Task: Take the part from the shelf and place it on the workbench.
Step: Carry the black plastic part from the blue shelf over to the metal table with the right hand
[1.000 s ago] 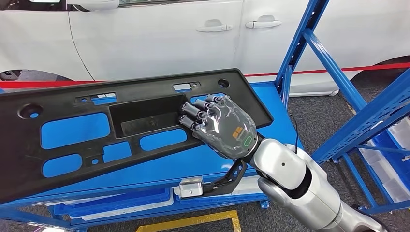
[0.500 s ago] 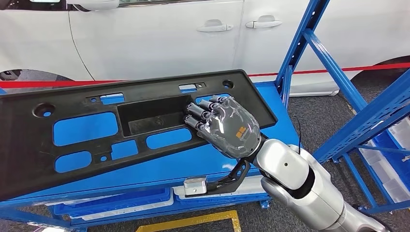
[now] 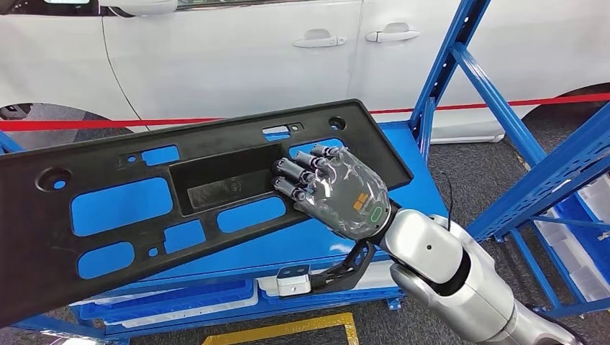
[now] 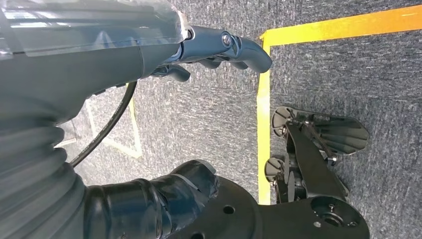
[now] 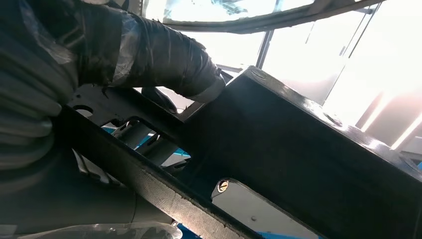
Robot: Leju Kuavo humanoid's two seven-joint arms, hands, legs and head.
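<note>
Part (image 3: 144, 208) is that long black plastic panel stretching from the left edge to the middle of the head view, tilted over the blue shelf (image 3: 403, 144). Your right hand (image 3: 338, 190) has its fingers hooked into the middle pocket with the thumb underneath, so it's gripping. Left hand (image 4: 219, 45) hangs loosely curled over the carpet, holding nothing. One-sided grip, so I'd lift slow and keep it level.

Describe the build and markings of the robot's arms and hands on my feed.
The right arm is silver, with rounded segments and a thin black cable behind. The right hand has a dark grey shell under clear film, an orange logo, a green oval mark and dark fingers. The left hand has a grey ribbed cover.
</note>
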